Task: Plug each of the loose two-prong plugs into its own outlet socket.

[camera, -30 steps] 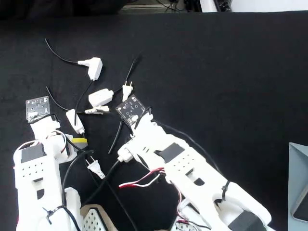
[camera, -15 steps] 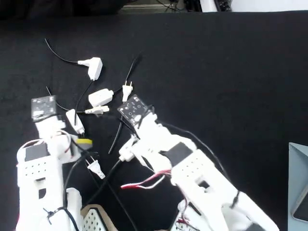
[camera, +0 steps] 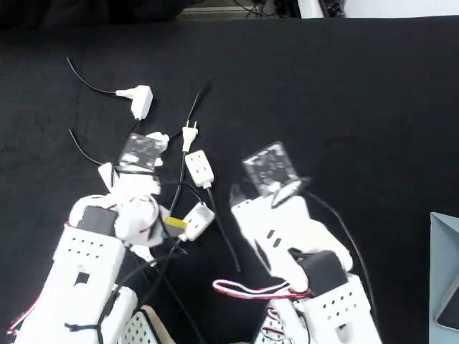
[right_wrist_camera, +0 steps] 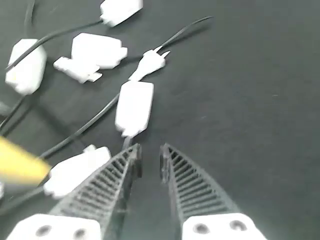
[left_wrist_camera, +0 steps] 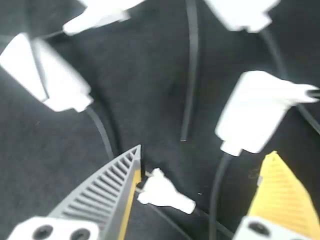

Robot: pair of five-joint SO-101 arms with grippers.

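Lying unjoined toward the table's (camera: 358,107) left edge: plugs (camera: 190,132), sockets (camera: 199,168). Left gripper (left_wrist_camera: 204,151) wide apart, right gripper (right_wrist_camera: 149,147) barely parted; both empty.

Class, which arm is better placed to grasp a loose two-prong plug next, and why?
Left. The left gripper is wide open with a small two-prong plug lying inside its span; the right gripper is barely open and empty.

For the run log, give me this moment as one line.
left hand: open, above loose plug | right hand: narrowly open, empty, beside socket
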